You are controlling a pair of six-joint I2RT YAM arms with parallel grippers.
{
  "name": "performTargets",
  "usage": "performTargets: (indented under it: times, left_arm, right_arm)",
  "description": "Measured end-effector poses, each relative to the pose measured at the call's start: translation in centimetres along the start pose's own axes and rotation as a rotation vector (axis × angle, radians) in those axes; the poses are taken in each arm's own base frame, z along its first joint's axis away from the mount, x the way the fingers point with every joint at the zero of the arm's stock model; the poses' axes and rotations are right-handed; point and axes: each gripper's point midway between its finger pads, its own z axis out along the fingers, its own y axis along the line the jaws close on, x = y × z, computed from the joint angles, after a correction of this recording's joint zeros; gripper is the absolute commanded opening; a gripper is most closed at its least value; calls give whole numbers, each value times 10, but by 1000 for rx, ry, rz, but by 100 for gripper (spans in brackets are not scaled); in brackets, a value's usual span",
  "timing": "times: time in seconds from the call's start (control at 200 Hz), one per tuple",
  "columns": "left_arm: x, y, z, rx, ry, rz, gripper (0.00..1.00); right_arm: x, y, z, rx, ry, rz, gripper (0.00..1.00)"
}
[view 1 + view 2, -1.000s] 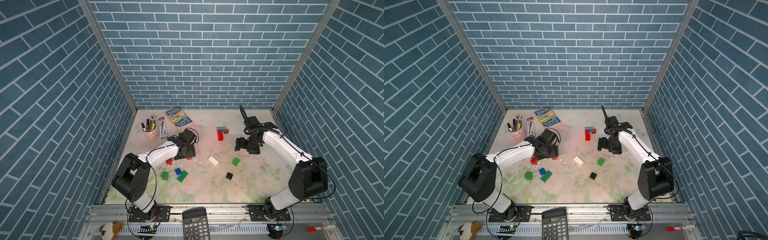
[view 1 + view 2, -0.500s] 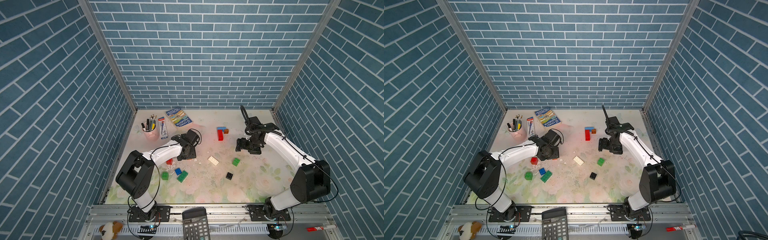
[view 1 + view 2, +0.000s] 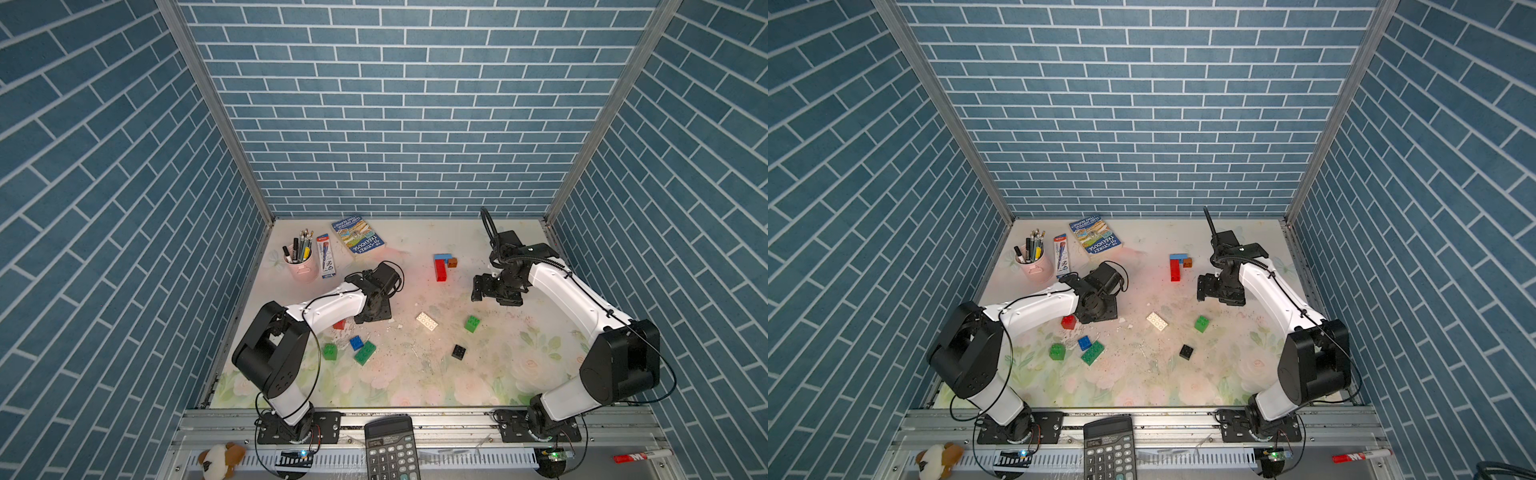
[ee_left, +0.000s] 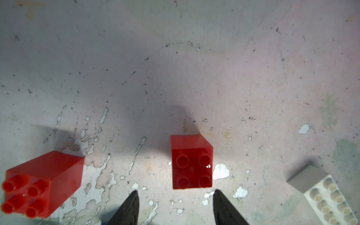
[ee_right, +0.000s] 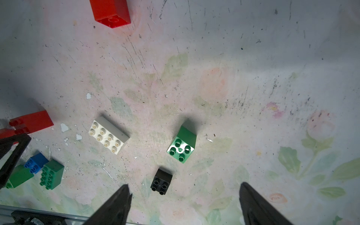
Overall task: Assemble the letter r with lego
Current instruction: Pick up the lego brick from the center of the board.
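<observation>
Pink pen cup [image 3: 302,270] at back left, 1 pen pack [image 3: 326,257] just beside it, 1 paperback book [image 3: 358,236] nearby, calculator [image 3: 392,451], plush toy [image 3: 220,455] and red marker [image 3: 640,456] along the front ledge, floral tabletop [image 3: 415,382].

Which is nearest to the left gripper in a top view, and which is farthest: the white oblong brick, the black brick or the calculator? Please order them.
1. white oblong brick: nearest, beside the left gripper, on its right side.
2. black brick: farther to the right, closer to the front rail.
3. calculator: farthest, beyond that rail.
</observation>
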Motion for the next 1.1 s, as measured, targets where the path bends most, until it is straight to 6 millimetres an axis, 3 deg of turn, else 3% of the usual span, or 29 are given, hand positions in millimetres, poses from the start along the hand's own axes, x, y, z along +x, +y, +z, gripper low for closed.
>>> performTargets:
  times: [0.43, 0.875, 0.955, 1.03, 1.095]
  left_arm:
    - [-20, -24, 18, -7, 8, 44, 59]
    - [-13, -21, 25, -36, 55, 44, 56]
    - [-12, -21, 25, -35, 59, 37, 48]
    - [-9, -19, 26, -40, 66, 33, 35]
    - [-9, -18, 26, -42, 69, 37, 31]
  right_arm:
    - [6, -8, -4, 20, -17, 8, 88]
    - [5, -20, -6, 53, -10, 35, 88]
    - [1, -19, -5, 55, -4, 37, 88]
    - [-6, -18, -5, 56, -4, 32, 88]
    - [-12, -16, -7, 56, -4, 28, 88]
